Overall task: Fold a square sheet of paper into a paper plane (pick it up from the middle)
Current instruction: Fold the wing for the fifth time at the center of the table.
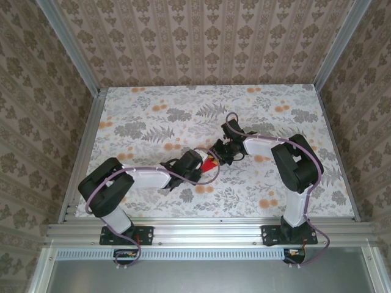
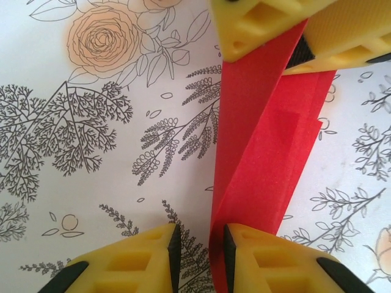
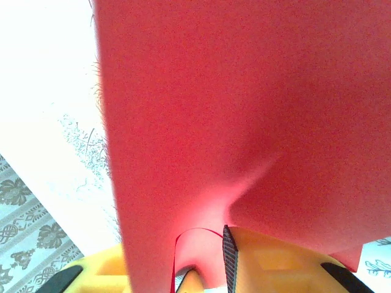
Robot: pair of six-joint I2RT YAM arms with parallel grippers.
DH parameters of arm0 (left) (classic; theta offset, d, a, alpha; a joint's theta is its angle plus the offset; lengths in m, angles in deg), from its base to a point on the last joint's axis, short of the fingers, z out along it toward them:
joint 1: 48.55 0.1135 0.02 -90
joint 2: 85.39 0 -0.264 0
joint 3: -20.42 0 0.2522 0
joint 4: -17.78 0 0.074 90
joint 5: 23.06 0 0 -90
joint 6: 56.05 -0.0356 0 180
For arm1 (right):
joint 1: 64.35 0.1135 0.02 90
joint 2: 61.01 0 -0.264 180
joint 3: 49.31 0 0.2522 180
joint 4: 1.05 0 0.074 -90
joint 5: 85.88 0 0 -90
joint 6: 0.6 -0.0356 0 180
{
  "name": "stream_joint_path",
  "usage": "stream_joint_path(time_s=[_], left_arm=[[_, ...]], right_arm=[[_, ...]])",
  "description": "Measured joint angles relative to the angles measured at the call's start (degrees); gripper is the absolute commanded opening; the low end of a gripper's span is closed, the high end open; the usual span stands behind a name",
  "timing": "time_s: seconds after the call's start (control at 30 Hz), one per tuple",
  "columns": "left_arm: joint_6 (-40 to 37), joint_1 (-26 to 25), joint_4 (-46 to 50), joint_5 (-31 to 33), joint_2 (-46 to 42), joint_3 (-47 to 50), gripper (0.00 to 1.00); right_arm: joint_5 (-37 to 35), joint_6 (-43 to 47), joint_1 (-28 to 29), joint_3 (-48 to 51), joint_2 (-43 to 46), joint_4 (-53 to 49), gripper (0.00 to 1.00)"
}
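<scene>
Closest to us, the folded red sheet of paper [image 3: 244,122] is looming just above the right end effector [image 3: 204,247], whose fingers [image 3: 275,262] are partly open around its curled edge. We are seeing the sheet stretching from that end effector across to the left end effector [image 2: 200,235], its creased layers overlapping along the way. That end effector's fingers are standing apart: the paper's edge is lying against one pad, with the floral surface [image 2: 91,152] showing through the gap beside it. Both end effectors are facing each other closely over the surface's middle, the paper between them.
</scene>
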Motion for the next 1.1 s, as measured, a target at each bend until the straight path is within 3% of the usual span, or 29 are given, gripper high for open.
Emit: stream_joint_path(time_s=[0.23, 0.6, 0.8, 1.1], left_arm=[[2.69, 1.84, -7.58, -5.95, -1.6, 4.04, 0.29], [10.32, 9.75, -16.0, -20.0, -2.4, 8.41, 0.38], [12.11, 11.39, -17.14, -24.65, -2.36, 9.25, 0.34], [12.66, 11.72, -17.29, -26.71, -1.64, 9.77, 0.26]], right_arm=[[0.02, -0.02, 0.0, 0.0, 0.02, 0.04, 0.27], [0.11, -0.09, 0.0, 0.0, 0.02, 1.27, 0.24], [0.13, -0.22, -0.04, 0.0, 0.02, 1.44, 0.24], [0.15, -0.24, -0.11, 0.0, 0.02, 1.49, 0.24]])
